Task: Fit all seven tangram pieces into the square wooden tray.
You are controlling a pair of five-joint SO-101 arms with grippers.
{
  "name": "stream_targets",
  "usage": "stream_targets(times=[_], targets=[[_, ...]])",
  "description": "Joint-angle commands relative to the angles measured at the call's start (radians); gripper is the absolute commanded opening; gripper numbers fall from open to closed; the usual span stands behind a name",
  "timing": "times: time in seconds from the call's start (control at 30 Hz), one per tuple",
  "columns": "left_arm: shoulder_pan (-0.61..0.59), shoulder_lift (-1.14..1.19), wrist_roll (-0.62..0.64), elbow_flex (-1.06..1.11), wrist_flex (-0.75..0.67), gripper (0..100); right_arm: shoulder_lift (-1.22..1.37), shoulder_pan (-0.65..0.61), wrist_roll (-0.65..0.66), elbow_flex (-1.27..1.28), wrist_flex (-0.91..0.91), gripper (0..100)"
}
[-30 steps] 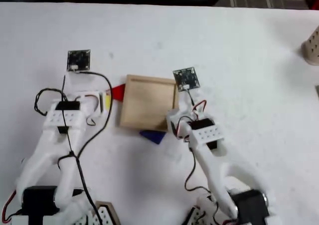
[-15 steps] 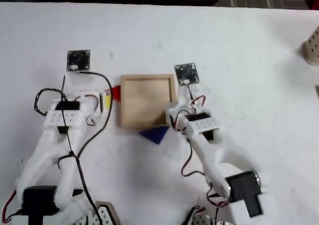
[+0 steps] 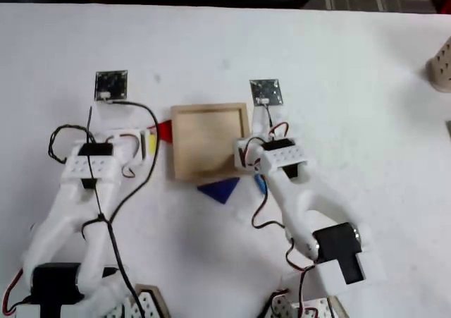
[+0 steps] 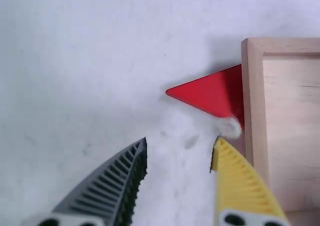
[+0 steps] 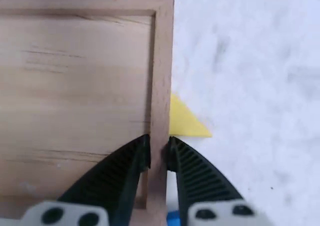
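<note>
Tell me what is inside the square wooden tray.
Bare wood over all the floor of the tray that shows, with no tangram piece on it. The right gripper, clamped on its wall, covers one corner, so that spot cannot be checked.

Robotics lab or hobby workshop, white tabletop (image 3: 366, 85) carrying two white plastic arms (image 3: 299, 198), bare circuit boards (image 3: 111, 85) and loose wires (image 3: 141, 106) hanging near the jaws.
</note>
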Motion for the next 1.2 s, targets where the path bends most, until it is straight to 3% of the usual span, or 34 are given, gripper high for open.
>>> stream_targets(times=[0.0,0.33,0.67,0.77,0.93,1.17], targets=[[-0.008,-0.004,0.009,-0.049,-0.031,23,-0.104,0.033,-0.002,-0.014,0.039,1.6],[-0.010,-0.004,0.009,-0.049,-0.031,23,-0.334,0.315,0.006,-0.015,0.208,1.6],[-0.012,-0.004,0.009,-0.049,-0.031,23,-0.398,0.670,0.522,-0.014,0.300,1.6],[-0.012,-0.004,0.009,-0.049,-0.031,23,-0.398,0.742,0.611,-0.014,0.294,1.7],[-0.012,-0.004,0.009,-0.049,-0.031,23,-0.397,0.762,0.710,0.051,0.248,1.8],[-0.030,-0.004,0.009,-0.049,-0.031,23,-0.401,0.657,0.720,0.362,-0.154,1.7]])
